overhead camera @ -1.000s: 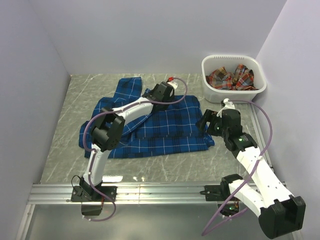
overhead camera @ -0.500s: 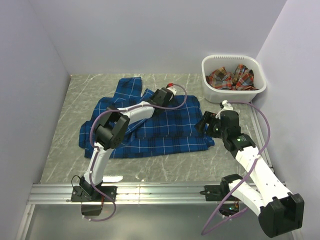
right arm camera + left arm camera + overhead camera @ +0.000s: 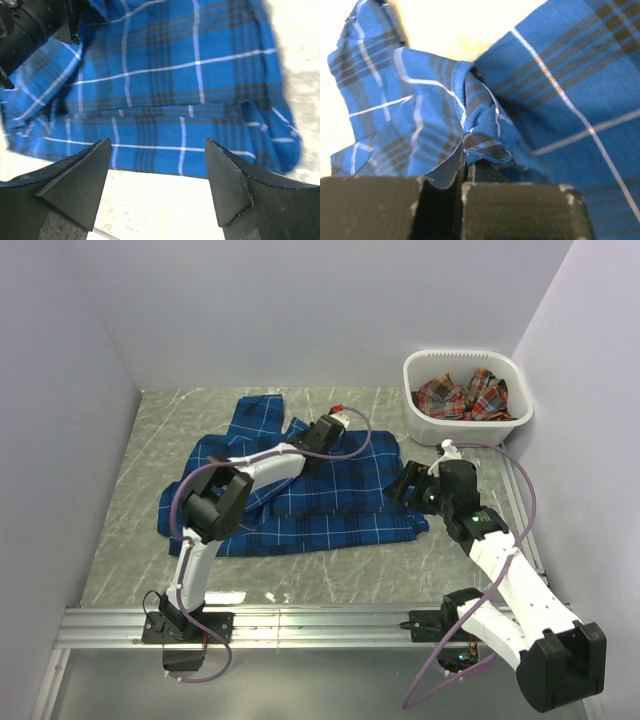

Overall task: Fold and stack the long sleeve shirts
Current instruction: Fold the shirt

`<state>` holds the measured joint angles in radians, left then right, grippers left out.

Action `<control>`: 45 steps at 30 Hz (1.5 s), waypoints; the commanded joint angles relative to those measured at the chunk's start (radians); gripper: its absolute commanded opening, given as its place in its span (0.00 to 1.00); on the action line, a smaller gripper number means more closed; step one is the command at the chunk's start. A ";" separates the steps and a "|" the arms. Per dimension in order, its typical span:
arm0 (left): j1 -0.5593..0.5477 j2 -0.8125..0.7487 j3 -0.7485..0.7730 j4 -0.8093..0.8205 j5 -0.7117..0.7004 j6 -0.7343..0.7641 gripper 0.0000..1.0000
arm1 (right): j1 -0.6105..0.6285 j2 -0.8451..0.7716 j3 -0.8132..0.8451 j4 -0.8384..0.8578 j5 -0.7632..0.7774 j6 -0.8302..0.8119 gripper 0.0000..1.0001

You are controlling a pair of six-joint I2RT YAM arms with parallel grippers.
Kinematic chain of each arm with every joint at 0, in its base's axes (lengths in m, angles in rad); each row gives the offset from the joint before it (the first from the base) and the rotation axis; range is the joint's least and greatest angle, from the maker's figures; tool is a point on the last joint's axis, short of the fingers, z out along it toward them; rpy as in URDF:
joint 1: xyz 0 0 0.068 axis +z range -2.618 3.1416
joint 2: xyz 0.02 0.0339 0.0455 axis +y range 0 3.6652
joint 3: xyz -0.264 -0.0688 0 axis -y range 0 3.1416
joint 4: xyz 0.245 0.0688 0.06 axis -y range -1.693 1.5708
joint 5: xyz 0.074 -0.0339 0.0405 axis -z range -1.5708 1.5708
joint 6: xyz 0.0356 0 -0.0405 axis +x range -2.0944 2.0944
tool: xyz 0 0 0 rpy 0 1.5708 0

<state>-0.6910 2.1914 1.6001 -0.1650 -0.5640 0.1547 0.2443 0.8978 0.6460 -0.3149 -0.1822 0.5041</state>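
— Left gripper (image 3: 318, 435) is clamped on a fold of the blue shirt (image 3: 330, 502), at its 12 o'clock edge.
— The right gripper (image 3: 403, 487)?
— Wide, empty, at the 3 o'clock edge. The shirt runs 9-to-3 across the surface (image 3: 125, 540). The red shirt (image 3: 460, 395) sits in the basket (image 3: 470, 427).

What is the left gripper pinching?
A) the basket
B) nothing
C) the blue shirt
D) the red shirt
C: in the left wrist view, the left gripper is shut on a bunched fold of the blue shirt.
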 commanded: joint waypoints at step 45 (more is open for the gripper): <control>-0.047 -0.618 -0.026 -0.493 0.372 -0.284 0.00 | 0.578 0.469 0.236 0.763 0.500 -0.394 0.61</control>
<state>-0.7280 1.6127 1.5745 -0.6605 -0.2138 -0.1398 0.8165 1.3598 0.8341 0.3931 0.2680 0.1574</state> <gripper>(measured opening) 0.015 0.641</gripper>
